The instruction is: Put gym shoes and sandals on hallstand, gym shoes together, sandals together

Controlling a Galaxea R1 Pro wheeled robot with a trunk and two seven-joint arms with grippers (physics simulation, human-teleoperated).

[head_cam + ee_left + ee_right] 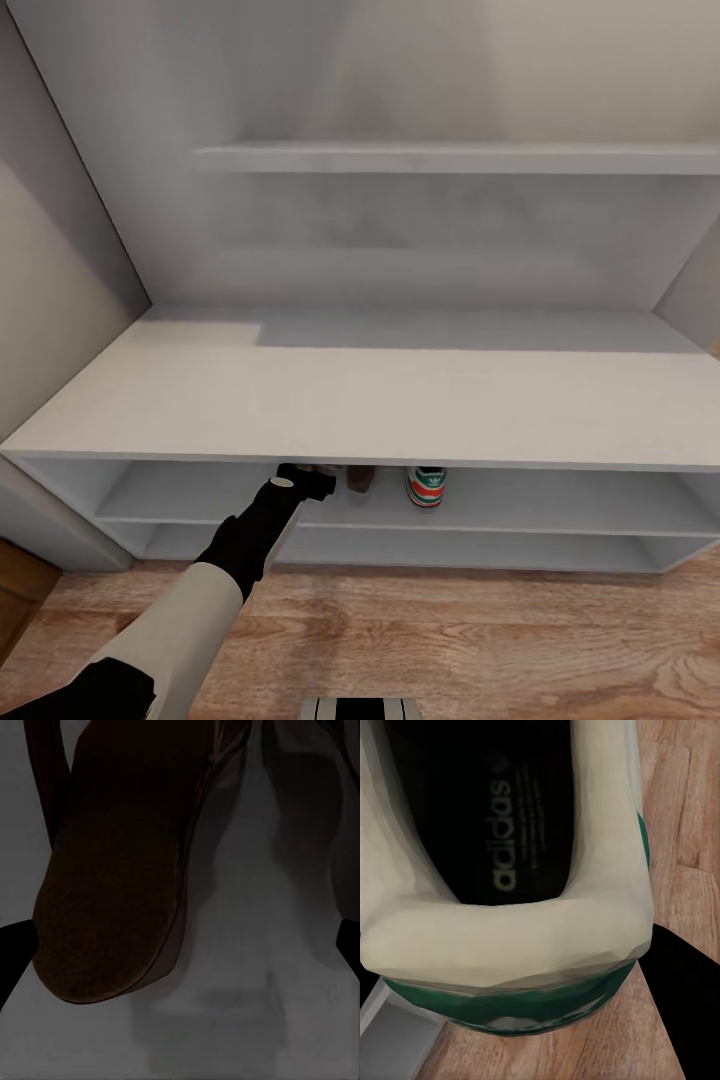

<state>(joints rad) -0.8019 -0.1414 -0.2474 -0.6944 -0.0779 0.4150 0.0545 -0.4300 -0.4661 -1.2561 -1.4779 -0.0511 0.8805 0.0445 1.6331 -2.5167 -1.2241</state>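
Pale grey fills most of the head view: the hallstand point(360, 400) stands against the wall, its broad bench top bare, a floating shelf point(460, 158) on the tall back panel above, and two open tiers below. Light wood-grain corridor floor point(500, 640) runs along the bottom.

From the lower left, the left arm point(190, 600) reaches up and forward, its black wrist slipping under the front edge of the bench top into the upper tier. Just right of that wrist sits a brown sandal point(360, 478) on the upper tier, mostly hidden by the bench edge. A little further right on the same tier stands a gym shoe point(426, 486), heel outward, white with green stripes and a red-orange accent.

In the left wrist view, a dark brown sandal point(112, 870) lies on the shadowed grey shelf, sole edge rounded toward the camera; the left gripper point(180, 952) shows only as black fingertips point(15, 952) at either edge, spread wide with the sandal's end between them.

In the right wrist view, a second gym shoe point(510, 915) looms close, its white collar and green heel tab above wood planks; whether the right gripper clamps it I cannot tell.
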